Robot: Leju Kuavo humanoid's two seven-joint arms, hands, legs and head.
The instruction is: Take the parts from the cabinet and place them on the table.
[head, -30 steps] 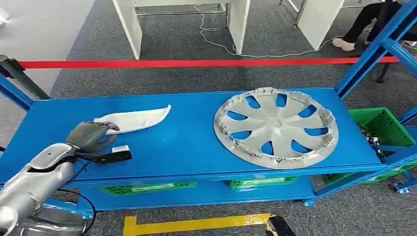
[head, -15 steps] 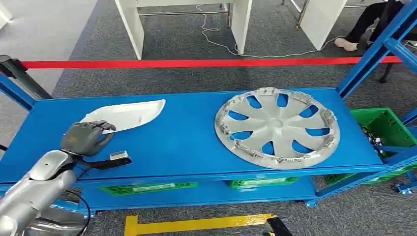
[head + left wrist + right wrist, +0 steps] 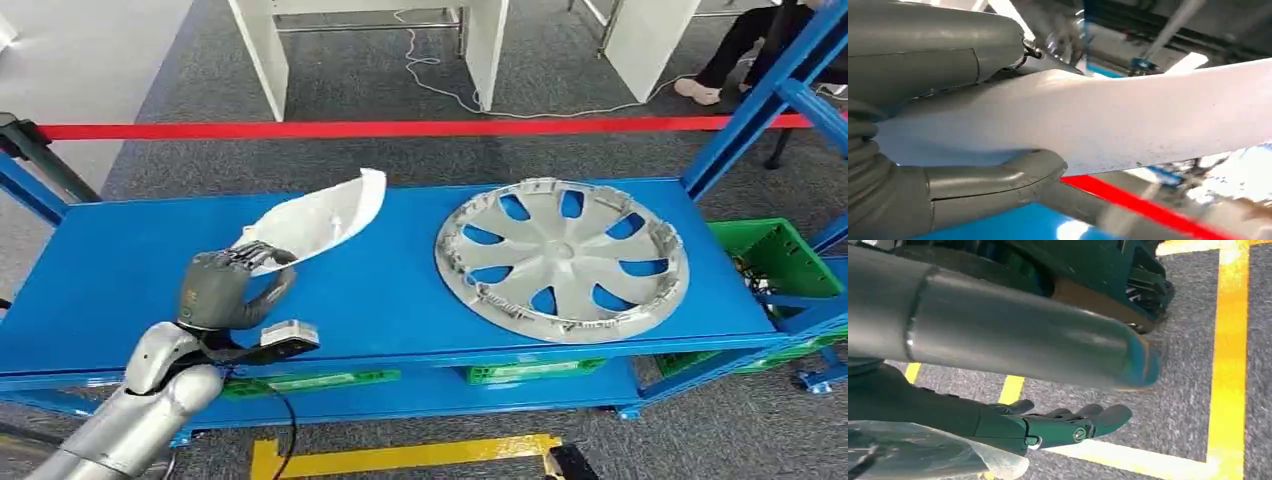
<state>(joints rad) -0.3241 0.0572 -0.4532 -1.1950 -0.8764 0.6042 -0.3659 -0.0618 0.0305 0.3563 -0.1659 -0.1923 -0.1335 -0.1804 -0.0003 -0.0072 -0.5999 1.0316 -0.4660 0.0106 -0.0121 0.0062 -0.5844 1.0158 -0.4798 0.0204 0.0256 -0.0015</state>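
At about nine o'clock on the blue shelf [image 3: 400,290], the left hand [image 3: 222,288] pinches the white curved part [image 3: 320,218] by one end, tilting it up, apparently to carry it off, while the right hand [image 3: 1068,426] hangs spread and empty.

**Surroundings: carpet, tape lines, crates and furniture**

Grey carpet [image 3: 380,155] covers the floor. A red tape line [image 3: 400,128] runs straight across it from side to side. Beyond the line stand white furniture legs [image 3: 268,55], with a pale cable [image 3: 440,80] trailing loosely on the carpet between them. At the far right, a person's dark trouser leg and light shoe [image 3: 700,88] rest on the floor. A green plastic crate [image 3: 775,255] sits low at the right. More green bins [image 3: 300,381] show on a lower level. Yellow floor tape [image 3: 400,455] marks the carpet nearest the viewer, and yellow tape lines [image 3: 1230,350] also cross the grey carpet elsewhere.
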